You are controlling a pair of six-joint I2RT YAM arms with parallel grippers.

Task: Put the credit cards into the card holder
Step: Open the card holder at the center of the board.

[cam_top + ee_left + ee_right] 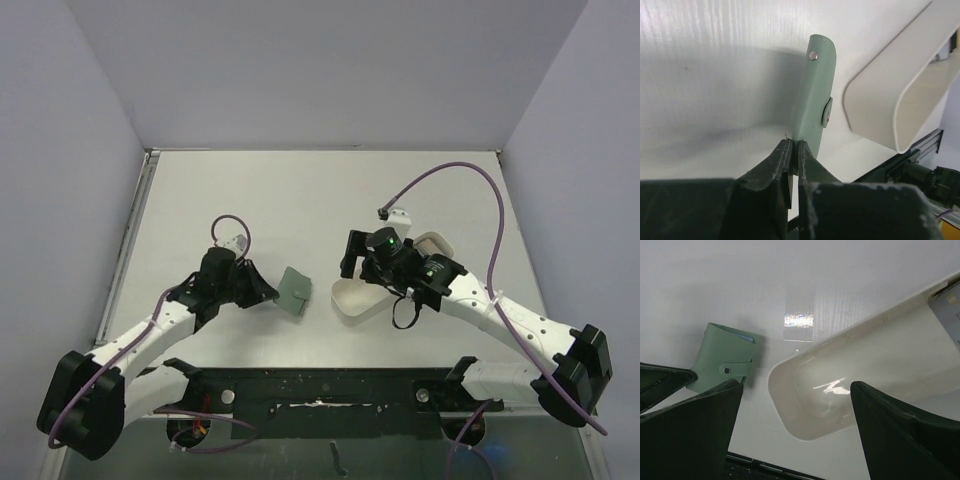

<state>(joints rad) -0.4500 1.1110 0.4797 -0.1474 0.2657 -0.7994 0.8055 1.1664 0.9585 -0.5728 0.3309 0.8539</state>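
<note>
Left end effector [793,150] tight on card holder [816,100]

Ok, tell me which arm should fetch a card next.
Right. The right gripper hangs open over the white tray holding a card; the left gripper is shut on the card holder.

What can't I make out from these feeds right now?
1. Credit cards: the right wrist view shows one, cut off by the frame's right edge; the count is unknown.
2. Tray contents: in the top view, covered by the right arm.
3. Card holder slots: it is folded and seen nearly edge-on in the left wrist view, pinched by the left end effector; inside hidden.
</note>
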